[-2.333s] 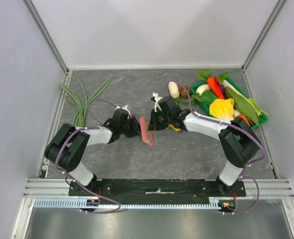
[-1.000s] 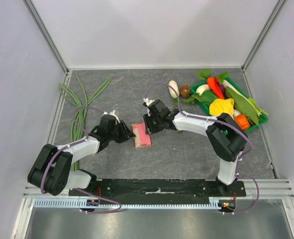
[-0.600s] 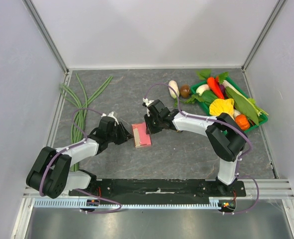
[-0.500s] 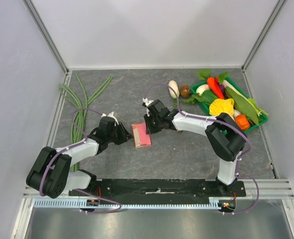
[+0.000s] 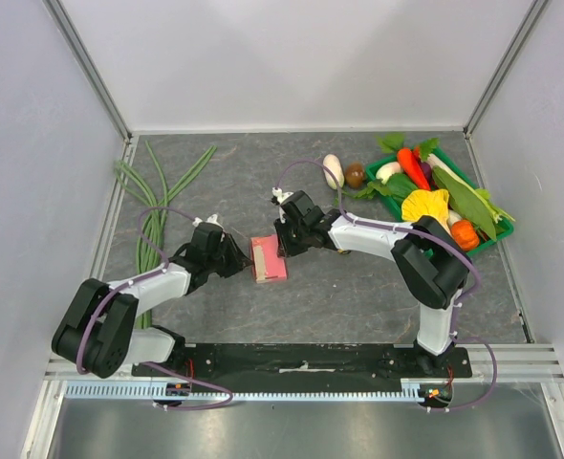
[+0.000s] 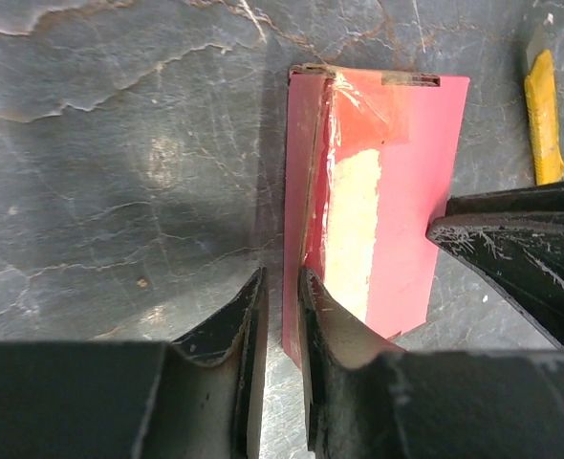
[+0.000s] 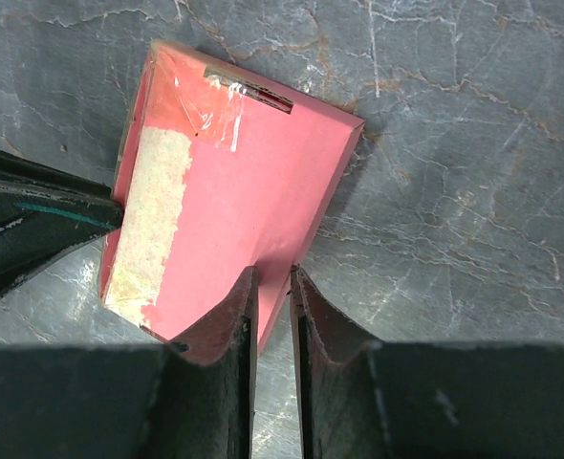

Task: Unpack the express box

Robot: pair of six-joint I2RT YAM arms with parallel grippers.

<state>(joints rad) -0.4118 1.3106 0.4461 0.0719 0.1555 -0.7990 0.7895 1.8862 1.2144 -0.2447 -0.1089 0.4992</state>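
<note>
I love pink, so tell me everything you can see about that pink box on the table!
The express box is a small, flat, pink-red cardboard rectangle lying flat on the grey stone-look table. A long pale strip looks torn bare, and clear tape crosses its far end. It looks shut. The left gripper and right gripper, fingers almost together, each seem to nip one long edge, from opposite sides.
</note>
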